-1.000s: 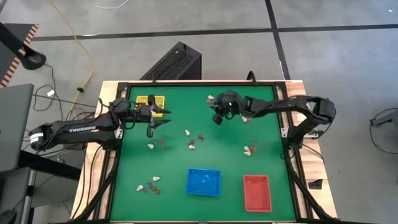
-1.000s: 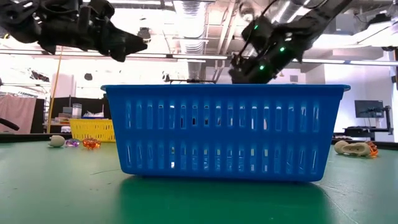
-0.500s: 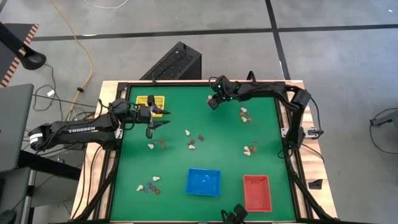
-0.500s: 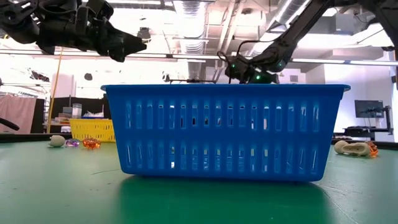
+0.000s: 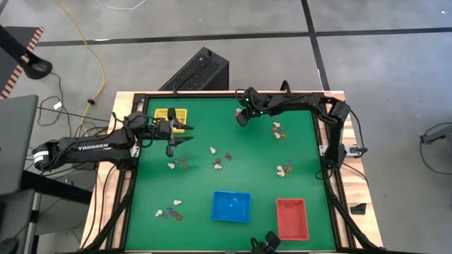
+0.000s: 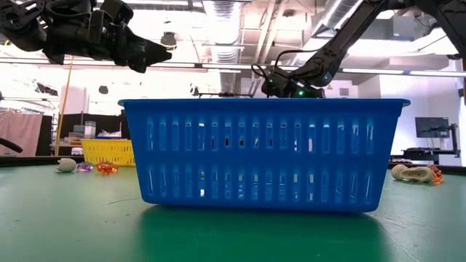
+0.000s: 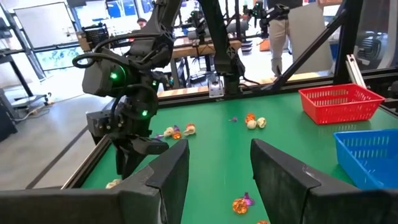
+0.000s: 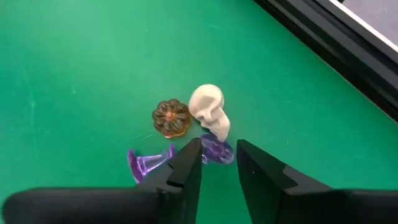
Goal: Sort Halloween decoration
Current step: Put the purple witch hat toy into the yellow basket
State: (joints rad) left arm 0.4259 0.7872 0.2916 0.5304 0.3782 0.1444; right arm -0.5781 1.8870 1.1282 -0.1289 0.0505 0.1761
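The right claw (image 8: 217, 163) hangs low over the far edge of the green table (image 5: 247, 169), near its middle, its fingers (image 8: 183, 171) a narrow gap apart and holding nothing. Just ahead of the fingertips lies a small cluster of trinkets: a cream skull (image 8: 208, 111), an orange pumpkin (image 8: 171, 118) touching its side, and two purple pieces (image 8: 149, 164), one of them partly under the fingertips. In the high view this claw (image 5: 242, 118) sits at the end of the right arm, which stretches along the table's far rail.

The left claw (image 5: 185, 134) hovers above the table near the yellow tray (image 5: 170, 114) at the far left corner, its fingers (image 7: 166, 174) set wide with nothing between them.

The other trinkets are scattered in small groups on the table: one just below the left claw (image 5: 177, 164), one near the centre (image 5: 220, 159), one toward the right rail (image 5: 285, 169), one by the right arm (image 5: 278, 130), and one at the near left (image 5: 169, 210) beside the blue tray (image 5: 231, 206). The red tray (image 5: 292, 218) stands at the near right.
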